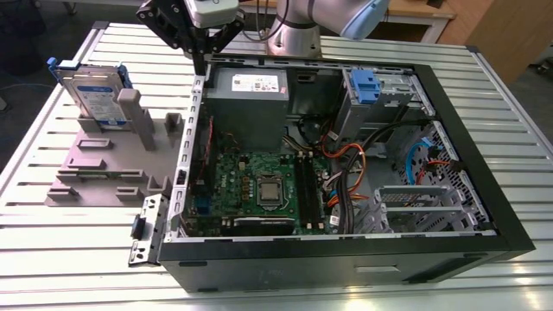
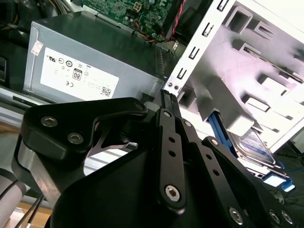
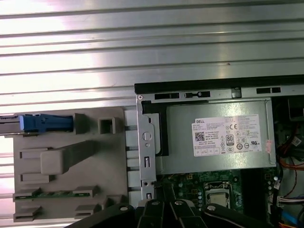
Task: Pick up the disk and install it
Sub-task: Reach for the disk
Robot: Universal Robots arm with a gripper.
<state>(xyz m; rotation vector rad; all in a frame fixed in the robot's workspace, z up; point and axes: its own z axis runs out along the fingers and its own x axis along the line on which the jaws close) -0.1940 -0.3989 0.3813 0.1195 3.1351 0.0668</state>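
**While the disk (image 1: 90, 91) stands racked, jaws hang empty**

Nearest, the open computer case (image 1: 346, 267) lies on the slatted desk (image 1: 69, 259). At its 10 o'clock, a grey holder (image 1: 103, 162) keeps the disk upright on edge. Beyond, the jaws hang pressed together over the case's 11 o'clock corner.

The arm (image 1: 294, 35) hangs over the scene, with its black gripper (image 1: 204, 55) pointing down, fingers (image 2: 171, 142) pressed together (tips meeting) in a narrow wedge.

ribbed metal table (image 1: 52, 259), wooden furniture (image 1: 496, 32) behind.
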